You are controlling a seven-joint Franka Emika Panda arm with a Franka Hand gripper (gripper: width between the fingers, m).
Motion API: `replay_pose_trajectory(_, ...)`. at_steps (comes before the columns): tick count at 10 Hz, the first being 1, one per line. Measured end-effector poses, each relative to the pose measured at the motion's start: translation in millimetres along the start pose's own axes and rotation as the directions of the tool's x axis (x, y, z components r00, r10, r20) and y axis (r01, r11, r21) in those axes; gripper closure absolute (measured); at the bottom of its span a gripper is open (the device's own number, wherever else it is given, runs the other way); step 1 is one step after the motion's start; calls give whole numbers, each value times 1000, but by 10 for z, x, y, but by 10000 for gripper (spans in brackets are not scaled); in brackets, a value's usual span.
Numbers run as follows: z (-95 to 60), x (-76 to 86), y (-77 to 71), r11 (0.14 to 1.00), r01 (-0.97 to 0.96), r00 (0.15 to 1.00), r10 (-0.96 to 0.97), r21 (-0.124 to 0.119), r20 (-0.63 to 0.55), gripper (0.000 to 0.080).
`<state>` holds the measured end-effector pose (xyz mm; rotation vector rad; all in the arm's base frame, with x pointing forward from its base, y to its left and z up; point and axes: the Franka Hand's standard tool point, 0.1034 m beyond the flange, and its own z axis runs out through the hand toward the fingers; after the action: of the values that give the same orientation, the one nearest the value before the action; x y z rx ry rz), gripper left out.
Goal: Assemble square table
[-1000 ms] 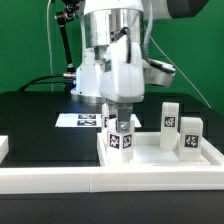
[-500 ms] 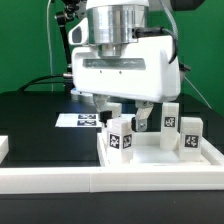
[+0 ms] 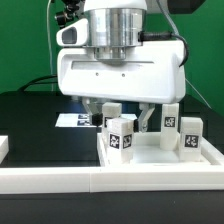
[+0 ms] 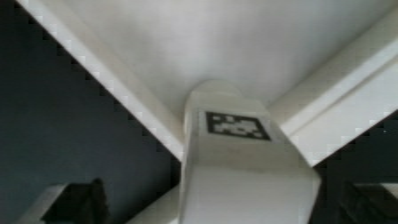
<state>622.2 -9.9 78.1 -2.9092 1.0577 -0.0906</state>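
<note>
In the exterior view, the claw [image 3: 122, 113] hangs spread wide above the tray [image 3: 160, 158], its fingers [image 3: 149, 117] flanking an upright leg [image 3: 122, 136] without gripping it. Two more legs [image 3: 181, 130] stand behind. The wrist view alone shows that leg's [image 4: 237, 150] tagged top against the tray's inner corner [image 4: 214, 60].

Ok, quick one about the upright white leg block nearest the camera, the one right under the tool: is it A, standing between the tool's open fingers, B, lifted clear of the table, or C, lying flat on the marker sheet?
A: the leg block stands upright between the fingers of the open tool, one finger on each side of it, with gaps showing.
</note>
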Motion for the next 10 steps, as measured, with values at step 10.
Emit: replay_pose_trajectory(10,6,23,34,879,-476,879,476,24,-11,511)
